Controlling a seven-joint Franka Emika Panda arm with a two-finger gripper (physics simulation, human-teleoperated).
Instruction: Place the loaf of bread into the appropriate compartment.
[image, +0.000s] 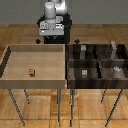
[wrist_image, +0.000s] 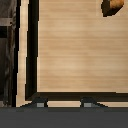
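The loaf of bread (image: 32, 72) is a tiny orange-brown block lying on the floor of the light wooden tray (image: 35, 46), near the tray's front and towards the exterior view's left. In the wrist view the loaf (wrist_image: 112, 6) shows at the picture's edge, far from the fingers. My gripper (image: 51, 36) hangs above the tray's far edge, well apart from the loaf. In the wrist view the gripper (wrist_image: 64, 104) is open and empty, its two fingertips (wrist_image: 40, 103) wide apart.
A dark box with several compartments (image: 97, 62) stands beside the tray at the exterior view's right. Small grey pieces (image: 84, 73) lie in some of its compartments. The tray's dark wall (wrist_image: 32, 45) shows in the wrist view. Both stand on thin legs.
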